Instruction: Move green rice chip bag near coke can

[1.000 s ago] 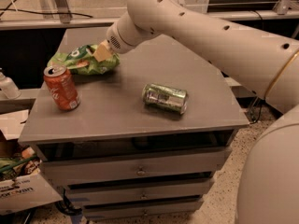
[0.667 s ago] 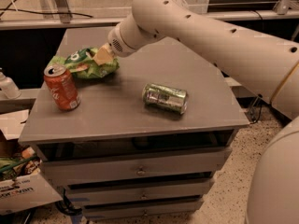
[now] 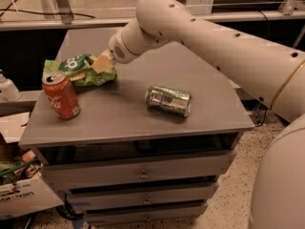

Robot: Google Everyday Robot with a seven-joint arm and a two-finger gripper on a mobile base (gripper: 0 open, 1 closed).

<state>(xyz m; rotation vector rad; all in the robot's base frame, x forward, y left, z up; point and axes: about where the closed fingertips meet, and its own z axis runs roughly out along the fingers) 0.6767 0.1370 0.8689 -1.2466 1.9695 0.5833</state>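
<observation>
- Camera view looks down on a grey cabinet (image 3: pixel 119 120) with drawers. The coke can (image 3: pixel 61 94) stands upright near one front corner of its top.
- The green rice chip bag (image 3: pixel 76 71) lies just behind the coke can, close enough that I cannot tell whether they touch.
- The gripper (image 3: pixel 102 63) sits on the end of the bag farthest from the coke can. I cannot tell whether it is clamped on the bag or has let go.
- The placing step looks nearly done. Next it should lift straight up without dragging the bag.
- The coke can stands close to the cabinet's side edge, so a push that way could tip it off.
- Bare top lies open between the coke can and the silver-green can (image 3: pixel 167 100), which lies on its side well apart.
</observation>
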